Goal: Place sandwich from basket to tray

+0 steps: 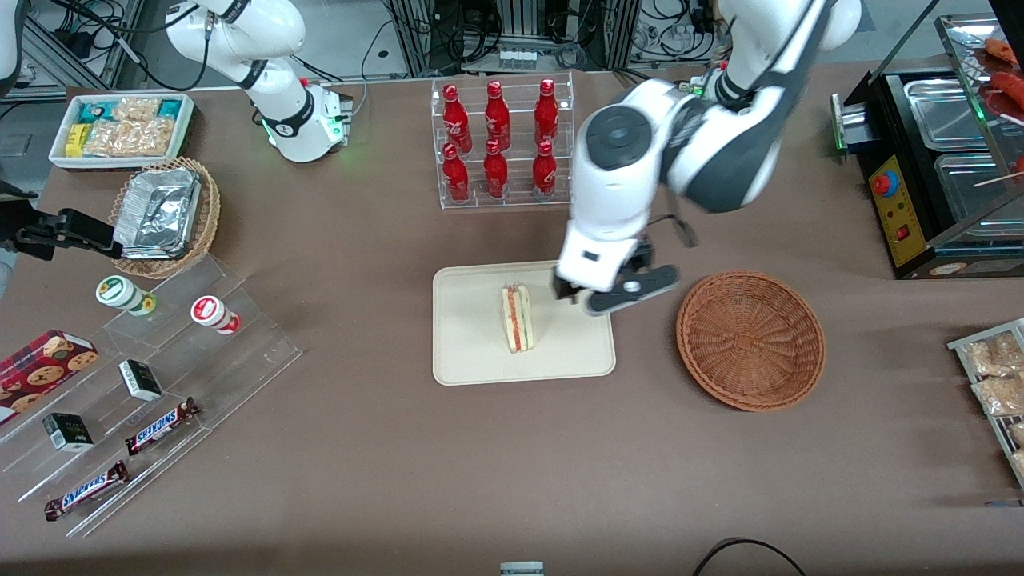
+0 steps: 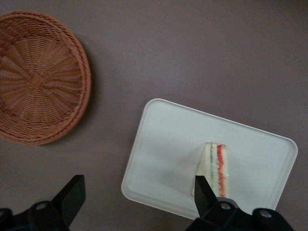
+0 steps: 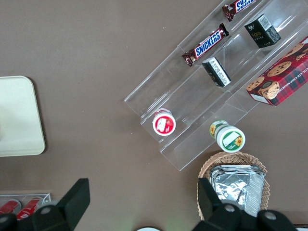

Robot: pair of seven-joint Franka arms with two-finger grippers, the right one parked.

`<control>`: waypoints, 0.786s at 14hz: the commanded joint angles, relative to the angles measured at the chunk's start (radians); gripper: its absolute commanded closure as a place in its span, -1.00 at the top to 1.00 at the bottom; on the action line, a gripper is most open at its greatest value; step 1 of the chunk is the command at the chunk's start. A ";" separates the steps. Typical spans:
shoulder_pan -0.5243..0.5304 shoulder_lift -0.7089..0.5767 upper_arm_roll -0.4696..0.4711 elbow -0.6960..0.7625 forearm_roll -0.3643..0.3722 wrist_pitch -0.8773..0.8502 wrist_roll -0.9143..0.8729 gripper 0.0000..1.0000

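The sandwich (image 1: 518, 318), a pale wedge with orange-red and green layers, stands on its edge on the cream tray (image 1: 472, 352); it also shows in the left wrist view (image 2: 215, 166) on the tray (image 2: 163, 149). The reddish-brown wicker basket (image 1: 750, 339) sits empty beside the tray, toward the working arm's end; the wrist view shows the basket (image 2: 41, 79) with nothing in it. My left gripper (image 1: 604, 290) hangs above the tray's edge nearest the basket, open and empty (image 2: 137, 195), apart from the sandwich.
A clear rack of red bottles (image 1: 500, 144) stands farther from the front camera than the tray. A clear stepped shelf with snack bars and cups (image 1: 152, 384), a tan basket with foil containers (image 1: 164, 214) and a white bin of packets (image 1: 120, 128) lie toward the parked arm's end. A black warmer (image 1: 936, 160) stands at the working arm's end.
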 commanded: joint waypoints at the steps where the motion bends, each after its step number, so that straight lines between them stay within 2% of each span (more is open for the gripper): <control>1: 0.110 -0.138 -0.008 -0.125 -0.046 -0.027 0.149 1.00; 4: 0.235 -0.236 -0.008 -0.179 -0.063 -0.066 0.336 1.00; 8: 0.419 -0.315 -0.007 -0.174 -0.098 -0.188 0.660 1.00; 11: 0.498 -0.336 -0.005 -0.170 -0.115 -0.216 0.804 1.00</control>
